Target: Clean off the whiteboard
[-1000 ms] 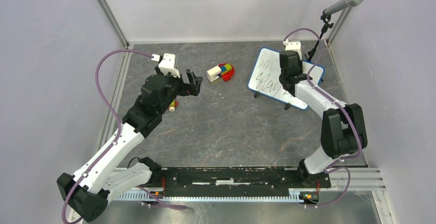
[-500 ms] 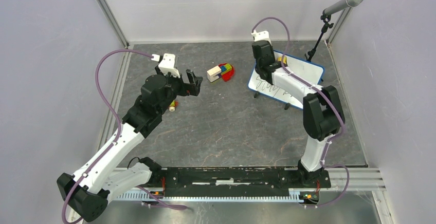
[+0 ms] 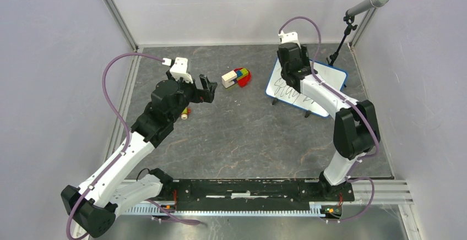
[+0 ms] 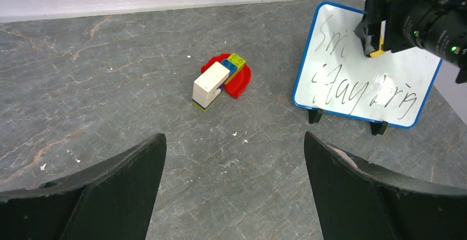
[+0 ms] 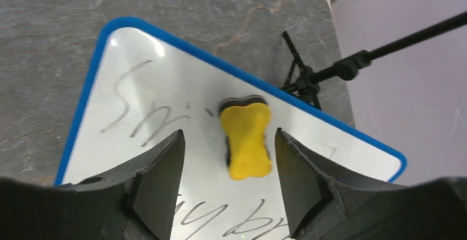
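The whiteboard [image 3: 330,76] stands tilted on short black feet at the back right, blue-rimmed, with black handwriting [image 4: 358,86] across its face [image 5: 154,102]. A yellow eraser [image 5: 246,138] rests on the board's upper part, also seen from the left wrist [image 4: 377,51]. My right gripper [image 5: 228,134] hovers over it, open, with the eraser between the fingers and touching neither. In the top view the right gripper [image 3: 291,70] sits over the board's upper left. My left gripper [image 3: 206,88] is open and empty [image 4: 234,163] above the floor, left of centre.
A block of toy bricks with a red piece [image 3: 235,77] lies between the arms, left of the board [image 4: 220,77]. A small object [image 3: 185,112] lies under the left arm. A microphone stand [image 3: 344,31] rises just behind the board [image 5: 341,69]. Walls close in on three sides.
The right arm swept from the board's middle to its upper left, then edged right. Its jaws have opened and let go of the eraser. The left arm has not moved.
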Available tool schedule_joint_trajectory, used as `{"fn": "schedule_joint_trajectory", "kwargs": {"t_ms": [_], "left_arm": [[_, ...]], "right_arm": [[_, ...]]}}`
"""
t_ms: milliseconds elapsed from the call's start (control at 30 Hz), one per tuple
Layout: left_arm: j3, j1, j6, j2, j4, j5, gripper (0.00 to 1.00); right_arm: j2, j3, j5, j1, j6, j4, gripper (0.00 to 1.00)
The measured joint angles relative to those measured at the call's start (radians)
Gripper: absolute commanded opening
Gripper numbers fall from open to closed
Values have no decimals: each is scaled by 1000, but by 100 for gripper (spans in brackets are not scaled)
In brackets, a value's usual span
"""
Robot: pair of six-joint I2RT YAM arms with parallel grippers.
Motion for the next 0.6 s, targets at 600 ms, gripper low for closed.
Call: {"fn": "schedule_joint_trajectory", "kwargs": {"t_ms": [600], "left_arm": [[0, 0, 0, 0, 0, 0, 100]], "right_arm": [[-14, -33, -27, -77, 4, -12, 66]]}}
